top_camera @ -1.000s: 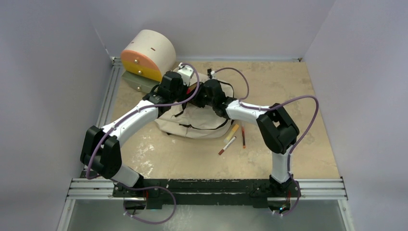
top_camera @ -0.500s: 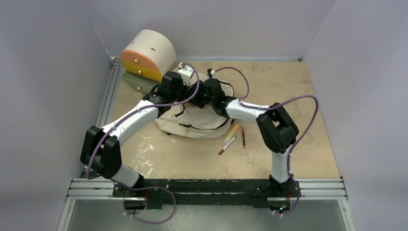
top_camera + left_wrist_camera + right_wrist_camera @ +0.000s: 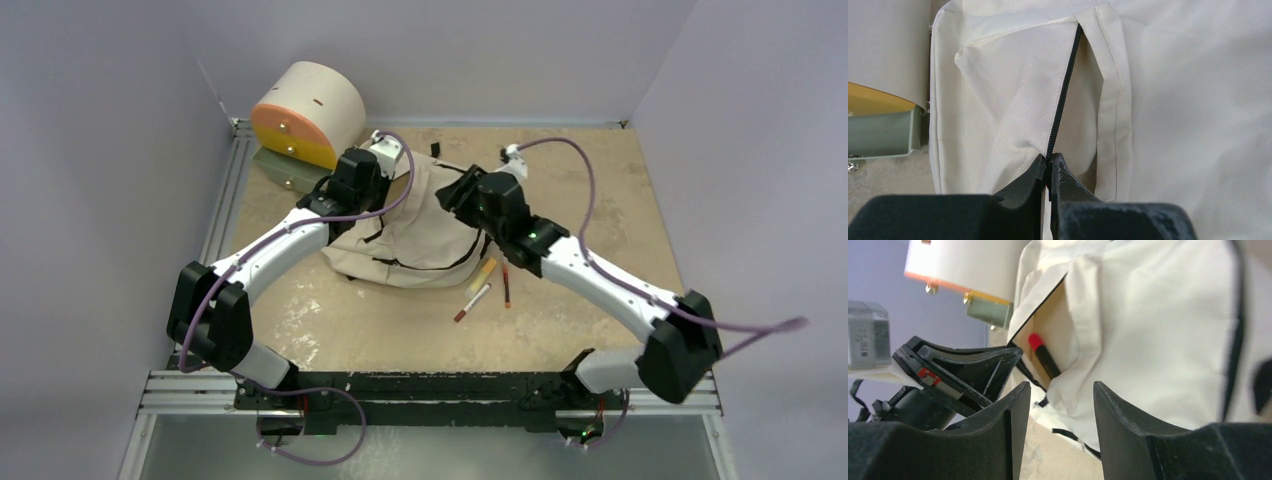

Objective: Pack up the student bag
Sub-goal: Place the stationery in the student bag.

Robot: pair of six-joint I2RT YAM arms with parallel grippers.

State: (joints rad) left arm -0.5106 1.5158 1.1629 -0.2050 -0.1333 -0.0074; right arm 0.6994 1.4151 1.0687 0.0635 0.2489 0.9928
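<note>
At the left wrist view's bottom centre, the left gripper (image 3: 1049, 169) clamped the black zipper (image 3: 1064, 95) edge of the student bag (image 3: 1178, 100); the right gripper (image 3: 1060, 405) gaped empty below a red-capped marker (image 3: 1044, 356) in the pocket.

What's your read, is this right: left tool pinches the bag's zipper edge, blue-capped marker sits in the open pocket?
No: the marker has a red cap, not blue; the right wrist view shows it. It sits in the open pocket of the bag, and the left tool pinches the zipper edge.
</note>
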